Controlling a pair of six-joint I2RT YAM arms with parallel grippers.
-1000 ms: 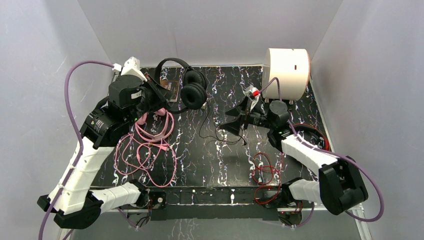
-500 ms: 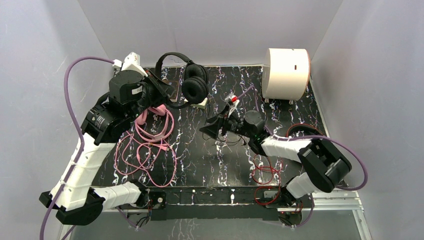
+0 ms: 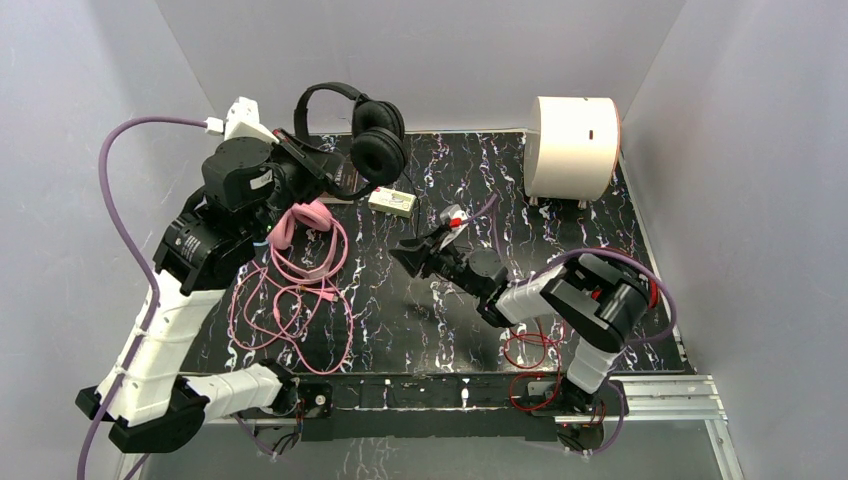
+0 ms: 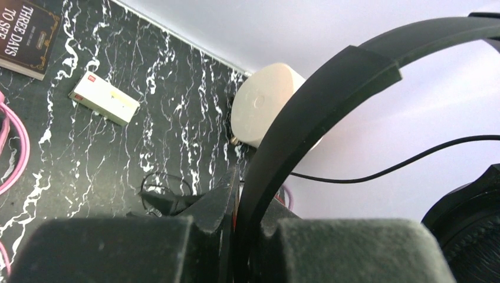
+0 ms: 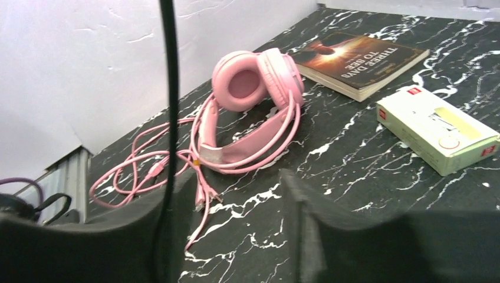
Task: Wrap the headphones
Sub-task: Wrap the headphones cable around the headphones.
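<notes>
Up at the back-left, the black headphones (image 3: 360,130) hang clear of the surface. Their headband is clenched between the fingers of the left gripper (image 3: 325,172), and the left wrist view shows the band running straight through the closed pads. A thin black cable (image 5: 168,88) drops from them past the right gripper (image 3: 412,254), whose fingers stand apart, with the cable just beside one finger; contact cannot be told. The pink headphones (image 5: 259,82) lie on the table (image 3: 600,230) below the left arm, and their pink cable (image 3: 300,300) is spread in loose loops toward the near edge. A red cable (image 3: 530,345) curls by the right arm's base. Near the pink earcups lie a book (image 5: 359,59) and a white box (image 3: 392,201), close but apart. The tabletop is black marble pattern with white veins. A white drum (image 3: 572,145) stands at the back-right corner, and pale grey walls (image 3: 430,60) close in the three far sides.
</notes>
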